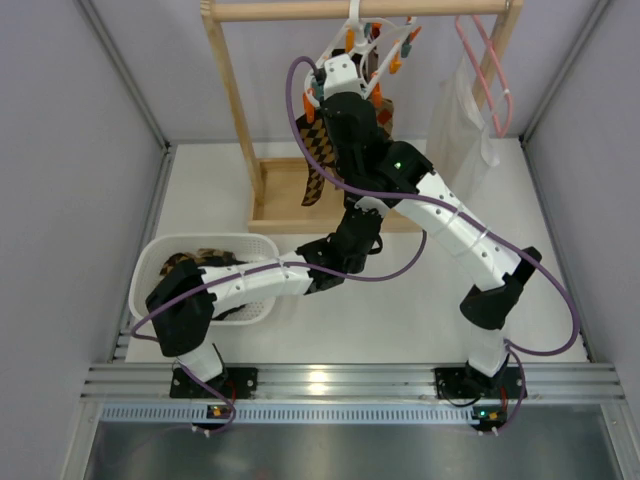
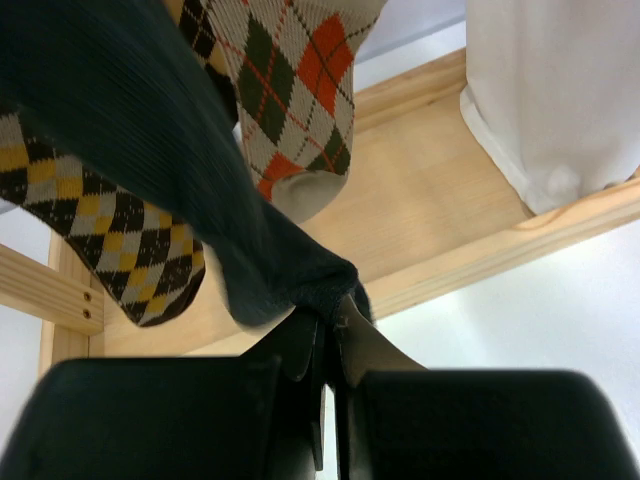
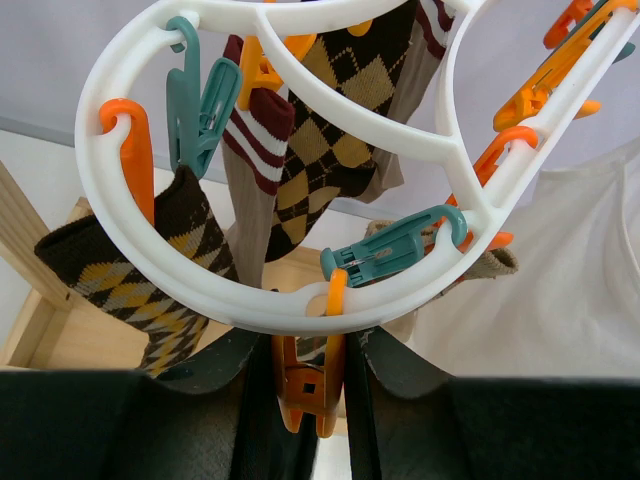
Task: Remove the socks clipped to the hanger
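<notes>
The white ring hanger (image 3: 110, 220) hangs from the wooden rod (image 1: 300, 10), with orange and teal clothespins and several argyle socks clipped below it. My right gripper (image 3: 308, 350) is under the ring, shut on an orange clothespin (image 3: 308, 385); in the top view it (image 1: 335, 80) sits at the hanger (image 1: 350, 38). My left gripper (image 2: 330, 320) is shut on the toe of a dark navy sock (image 2: 150, 150) that hangs down. A tan, orange and green argyle sock (image 2: 300, 90) and a brown and yellow one (image 2: 110, 230) hang beside it.
A white basket (image 1: 145, 270) holding socks stands at the left. The wooden rack base (image 1: 280, 195) lies under the hanger. A pink hanger (image 1: 490, 70) with a white translucent garment (image 1: 460, 130) hangs at the right, close to the ring hanger.
</notes>
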